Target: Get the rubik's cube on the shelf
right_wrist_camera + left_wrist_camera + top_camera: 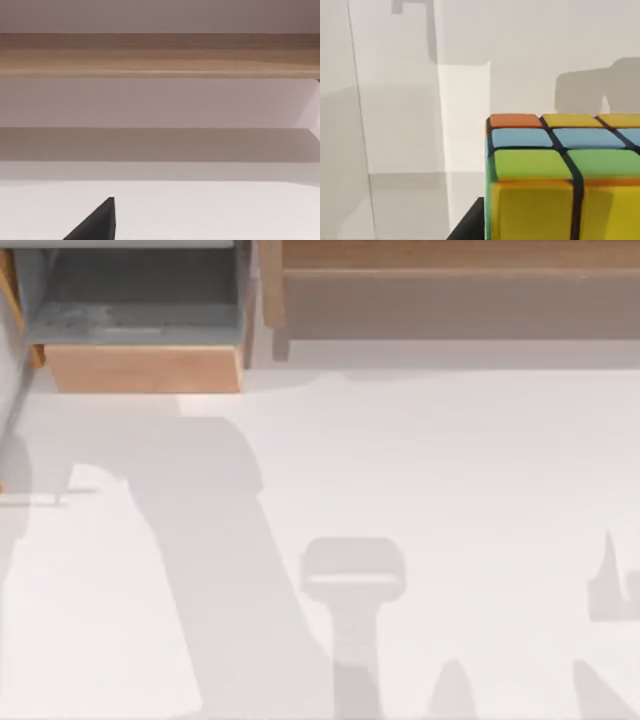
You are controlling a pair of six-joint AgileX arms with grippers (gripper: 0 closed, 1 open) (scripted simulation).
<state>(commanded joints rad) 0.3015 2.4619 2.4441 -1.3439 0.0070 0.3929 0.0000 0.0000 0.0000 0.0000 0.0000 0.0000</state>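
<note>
A: Where's the rubik's cube (560,180)?

B: Left wrist view, right up close to the cam. Yellow face toward the lens; the face above it has green, blue, orange + yellow squares w/ dark grid lines. A dark sliver of the left pincer's finger (467,225) sits just beside the cube's edge. White worktop (520,60) behind it, w/ shadows on it.

A: Does the pincer have hold of it?

B: Can't tell. Just that one dark bit by the cube, so no read on how far open.

A: And the shelf?

B: Shelf (450,285) is at the far edge of the top view, right half: light-brown plank on top, grey-brown front. Right wrist view faces the shelf (160,55) across bare worktop (200,210).

A: Right pincer?

B: One dark fingertip (97,222) low in its own view, nothing near it. Open or closed, can't tell.

A: Anything else?

B: Grey box compartment (140,310) w/ light wood front, top view's far left, beside the shelf. Arm shadows fall across the worktop (450,460).
</note>
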